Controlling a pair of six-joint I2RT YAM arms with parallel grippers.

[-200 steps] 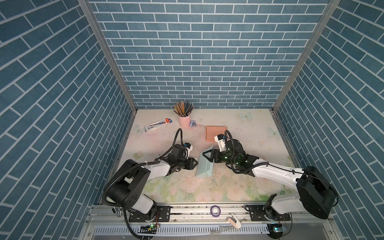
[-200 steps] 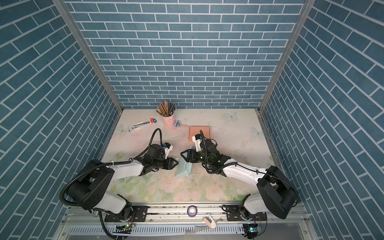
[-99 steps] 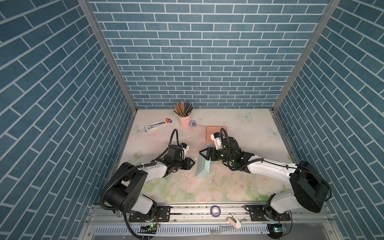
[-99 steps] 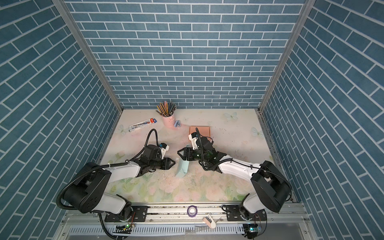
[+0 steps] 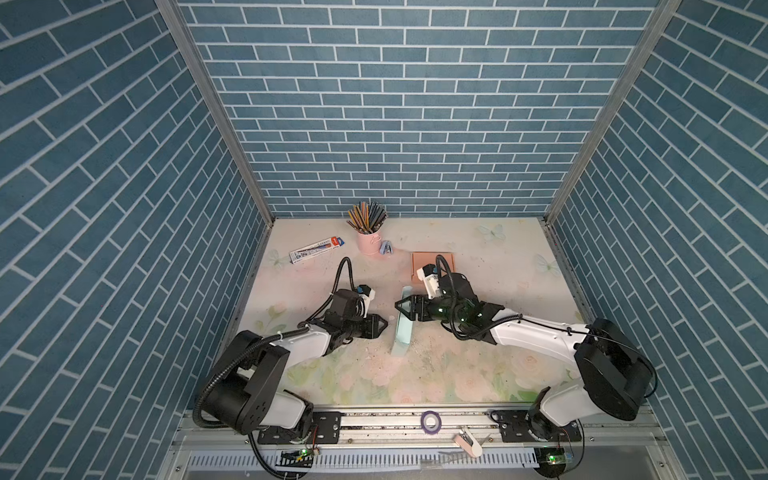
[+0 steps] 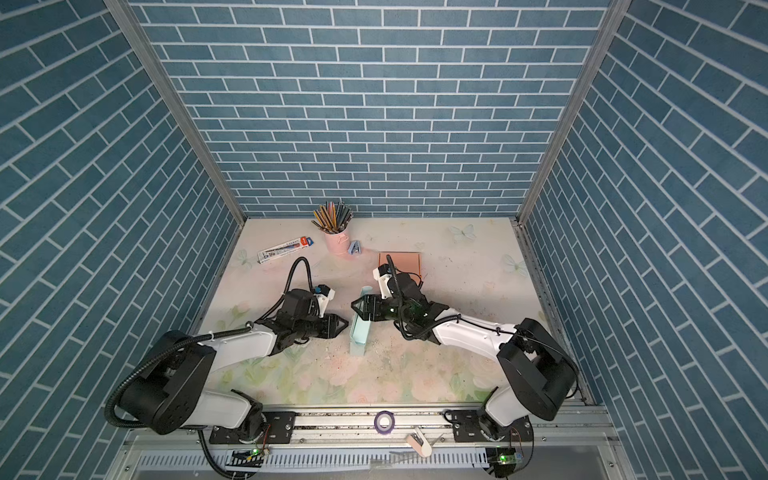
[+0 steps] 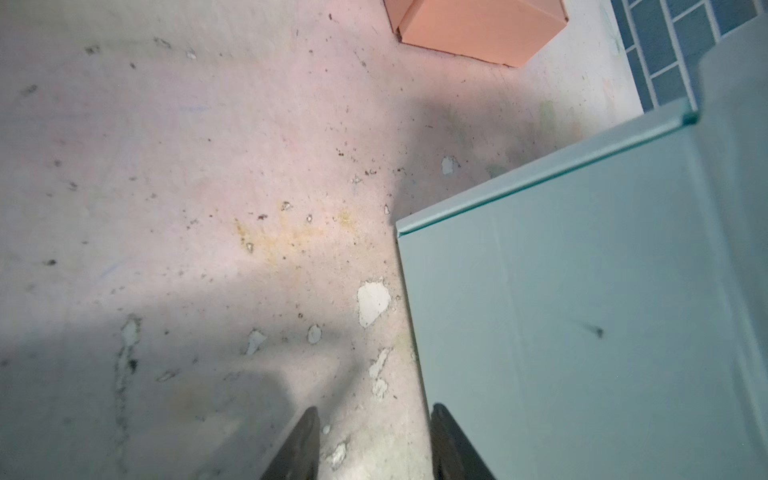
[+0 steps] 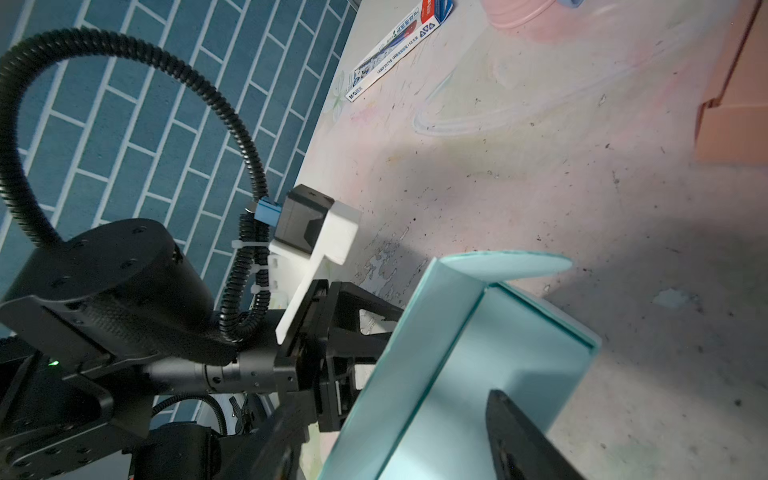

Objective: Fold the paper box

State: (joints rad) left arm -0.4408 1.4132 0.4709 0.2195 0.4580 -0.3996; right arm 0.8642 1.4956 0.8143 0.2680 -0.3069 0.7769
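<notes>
Teal card, one piece: the teal box (image 5: 402, 332) stands mid-table between the two arms. A second ago it lay splayed, a broad face showing from above. Now it stands nearly on edge, a narrow strip in both top views, with one wall turned up and a rounded flap jutting from one end in the right wrist view. Beside its upper rim is the right gripper (image 5: 401, 306), which has travelled toward the left arm (image 5: 299, 345). Its jaws are apart and straddle the raised wall, one finger (image 8: 523, 440) inside the fold; it is released, with nothing pinched. Just beside the outer face is the left gripper (image 5: 383, 326), barely shifted, jaws apart, bare table between the tips, empty. Judgement: a side wall is going up with the left gripper placed as a backstop, so the fold is under way but well short of a closed box. Count, largest first:
- table (image 5: 498, 257), one
- arms, two, the second being the right arm (image 5: 536, 336)
- grippers, two
- orange box (image 5: 424, 259), one, flat, at the back, partly behind the right wrist
- teal box, one
- pen carton (image 5: 318, 248), one, back left
- pink cup (image 5: 369, 243), one, holding pencils (image 5: 368, 216) too crowded to count
- tape roll (image 5: 431, 422), one, purple, on the front rail
- pale item (image 5: 469, 441), one, on the same rail, not identifiable
- blue piece (image 5: 386, 249), one, just beside the cup, too small to name
</notes>
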